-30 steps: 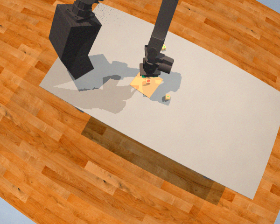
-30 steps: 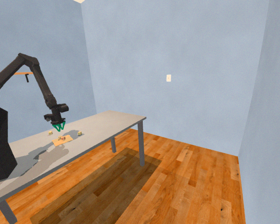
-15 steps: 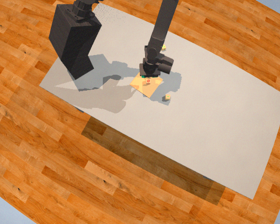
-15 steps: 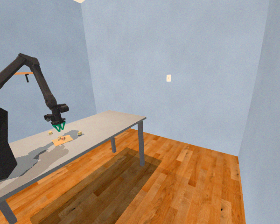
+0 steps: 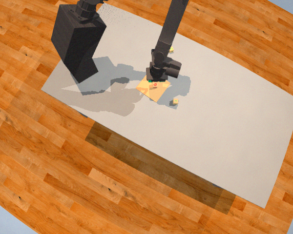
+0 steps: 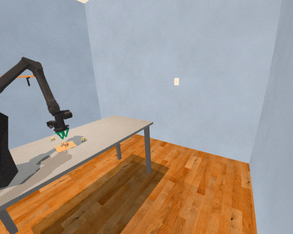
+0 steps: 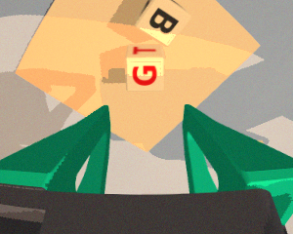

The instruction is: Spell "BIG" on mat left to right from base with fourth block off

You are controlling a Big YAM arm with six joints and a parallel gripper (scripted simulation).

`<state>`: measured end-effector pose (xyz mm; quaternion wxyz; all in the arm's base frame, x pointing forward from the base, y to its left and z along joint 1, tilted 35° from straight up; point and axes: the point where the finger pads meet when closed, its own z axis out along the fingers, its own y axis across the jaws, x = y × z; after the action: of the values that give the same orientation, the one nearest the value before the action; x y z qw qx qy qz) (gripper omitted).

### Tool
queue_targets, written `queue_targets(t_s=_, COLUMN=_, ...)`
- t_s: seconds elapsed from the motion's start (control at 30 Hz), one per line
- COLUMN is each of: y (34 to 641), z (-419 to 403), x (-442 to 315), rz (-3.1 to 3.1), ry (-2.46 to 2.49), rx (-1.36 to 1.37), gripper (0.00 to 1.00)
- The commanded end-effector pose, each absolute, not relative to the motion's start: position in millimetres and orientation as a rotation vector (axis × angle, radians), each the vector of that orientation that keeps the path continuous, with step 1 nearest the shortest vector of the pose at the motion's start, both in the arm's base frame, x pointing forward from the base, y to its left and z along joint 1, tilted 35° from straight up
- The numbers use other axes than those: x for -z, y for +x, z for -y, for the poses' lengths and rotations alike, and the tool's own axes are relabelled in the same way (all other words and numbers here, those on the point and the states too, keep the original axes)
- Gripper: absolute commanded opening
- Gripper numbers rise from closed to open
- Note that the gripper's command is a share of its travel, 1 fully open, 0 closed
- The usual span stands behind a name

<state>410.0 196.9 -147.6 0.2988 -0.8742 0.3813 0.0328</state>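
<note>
Arm (image 6: 44, 87) downward, green fingers part-closed, empty.

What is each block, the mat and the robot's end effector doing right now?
B block: on mat, tilted.
G block: flat on mat.
Green-letter block: off mat.
Yellow block: off mat.
Mat: flat on table.
End effector: part closed, holding nothing, above mat.

We see a tan square mat (image 7: 68, 46) lying flat on the table, turned cornerwise to the wrist view. On it sit two pale cubes just beside each other: the B block (image 7: 161, 19), lettered in black and skewed to its neighbour, and the G block (image 7: 146, 73), lettered in red. A green-marked block (image 5: 175, 101) rests off the mat, near its corner, and a yellowish block (image 5: 171, 49) lies well apart.
</note>
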Motion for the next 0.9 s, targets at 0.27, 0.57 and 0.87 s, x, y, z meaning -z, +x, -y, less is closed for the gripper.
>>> queue_targets(t_s=0.27, y=412, z=-210, x=164, rz=-1.014, ry=-2.321, rx=-0.093, gripper=0.39)
queue_targets(t_s=0.57, y=414, z=-216, x=174, rz=-1.014, ry=-2.321, rx=-0.093, gripper=0.39)
queue_targets(t_s=0.87, y=414, z=-220, x=180, rz=-1.016, ry=-2.322, rx=-0.096, gripper=0.39)
